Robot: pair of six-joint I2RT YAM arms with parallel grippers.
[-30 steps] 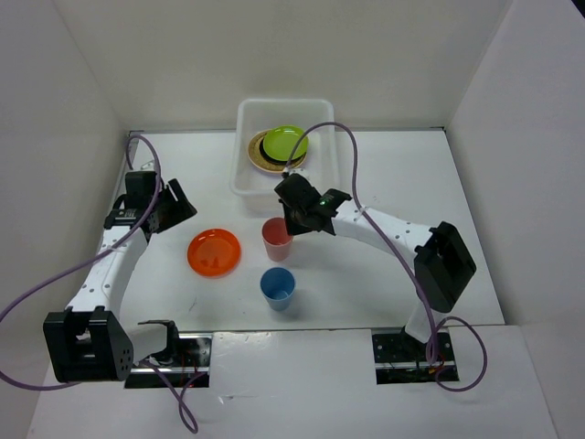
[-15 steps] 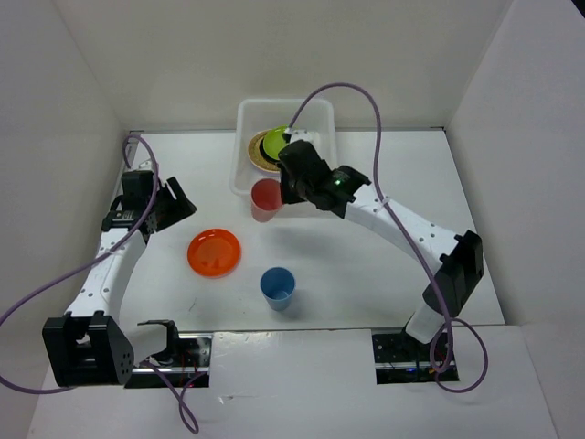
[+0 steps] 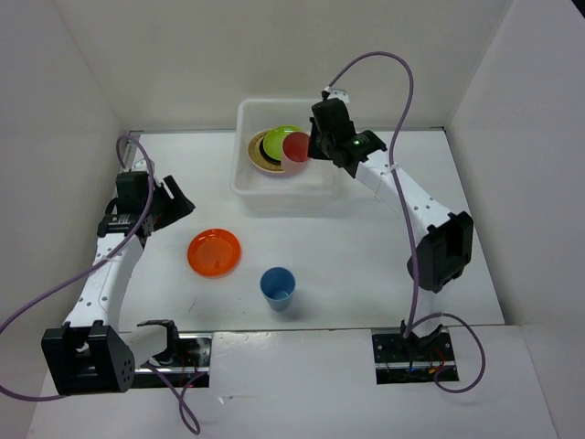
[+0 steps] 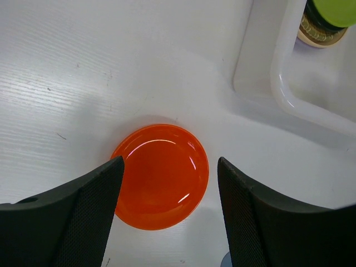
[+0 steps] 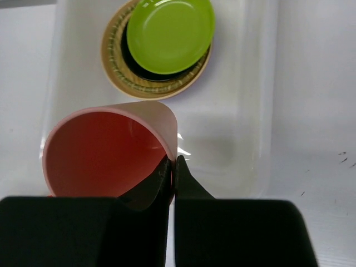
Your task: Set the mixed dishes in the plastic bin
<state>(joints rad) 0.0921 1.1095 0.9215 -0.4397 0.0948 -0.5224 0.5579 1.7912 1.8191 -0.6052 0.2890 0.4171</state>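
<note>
My right gripper (image 5: 174, 162) is shut on the rim of the pink cup (image 5: 100, 156), one finger inside the wall and one outside, and holds it in the air over the white plastic bin (image 3: 249, 112). Inside the bin a lime green plate (image 5: 170, 34) rests on a black plate, which sits on a woven bamboo plate (image 5: 114, 67). An orange plate (image 3: 214, 251) and a blue cup (image 3: 277, 286) stand on the table. My left gripper (image 4: 169, 194) hangs open above the orange plate (image 4: 158, 175), apart from it.
White walls close in the table on the left, back and right. The bin's flared rim (image 4: 281, 92) shows at the upper right of the left wrist view. Purple cables arch over both arms.
The right arm lifted the pink cup from the table centre, carried it back and now holds it over the bin. The left gripper shifted slightly and stayed open.
</note>
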